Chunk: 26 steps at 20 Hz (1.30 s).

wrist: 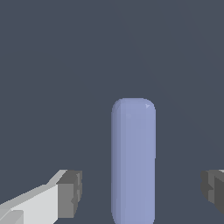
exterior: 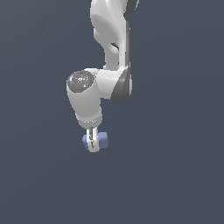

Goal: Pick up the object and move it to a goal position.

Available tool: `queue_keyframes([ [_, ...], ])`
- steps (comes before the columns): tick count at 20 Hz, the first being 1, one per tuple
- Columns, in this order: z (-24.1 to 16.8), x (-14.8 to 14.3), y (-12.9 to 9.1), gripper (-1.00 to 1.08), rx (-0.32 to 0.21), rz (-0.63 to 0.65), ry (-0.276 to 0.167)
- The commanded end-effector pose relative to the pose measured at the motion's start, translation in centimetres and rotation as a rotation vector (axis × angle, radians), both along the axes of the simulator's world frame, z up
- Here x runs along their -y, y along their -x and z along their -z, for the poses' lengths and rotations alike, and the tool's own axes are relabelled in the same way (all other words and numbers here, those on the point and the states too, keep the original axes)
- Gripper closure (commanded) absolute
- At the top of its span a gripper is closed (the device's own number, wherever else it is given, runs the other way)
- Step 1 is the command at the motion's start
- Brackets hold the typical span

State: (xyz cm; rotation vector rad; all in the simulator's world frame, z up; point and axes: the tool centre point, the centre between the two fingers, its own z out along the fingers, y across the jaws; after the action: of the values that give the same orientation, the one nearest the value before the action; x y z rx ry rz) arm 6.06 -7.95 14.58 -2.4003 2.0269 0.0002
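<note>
We see the arm reaching down with the gripper (exterior: pixel 92 142) at the block (exterior: pixel 103 139), a small periwinkle-blue rounded piece that sits low in the exterior view, poking out on both sides of the white fingers (exterior: pixel 90 136). In the wrist view the block (wrist: pixel 133 159) stands as a long rounded bar between the two dark pads (wrist: pixel 70 194), with clear gaps on either side, so we read the fingers as apart and not touching it yet. The block is nearer the pad at one side than the other (wrist: pixel 213 189)? Roughly centred, slightly off, hard to say. Step in hand, as we judge it: closing on the block before the lift. To do it well we would keep the pads square to the block's long flat sides, settle low enough that the pads meet its mid-height rather than the rounded end, and close evenly so it does not get pushed or twisted. No goal marker shows in either view, and the surface is a plain dark field, so we cannot tell contact with the ground.
</note>
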Motion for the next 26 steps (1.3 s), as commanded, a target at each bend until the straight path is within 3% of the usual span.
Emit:
queue_keyframes([
  [1,0.0,0.0,0.0,-0.92,0.0,0.0,0.0],
  [19,5.0,0.0,0.0,-0.92,0.0,0.005,0.0],
  [20,5.0,0.0,0.0,1.08,0.0,0.005,0.0],
  [26,5.0,0.0,0.0,1.08,0.0,0.005,0.0],
])
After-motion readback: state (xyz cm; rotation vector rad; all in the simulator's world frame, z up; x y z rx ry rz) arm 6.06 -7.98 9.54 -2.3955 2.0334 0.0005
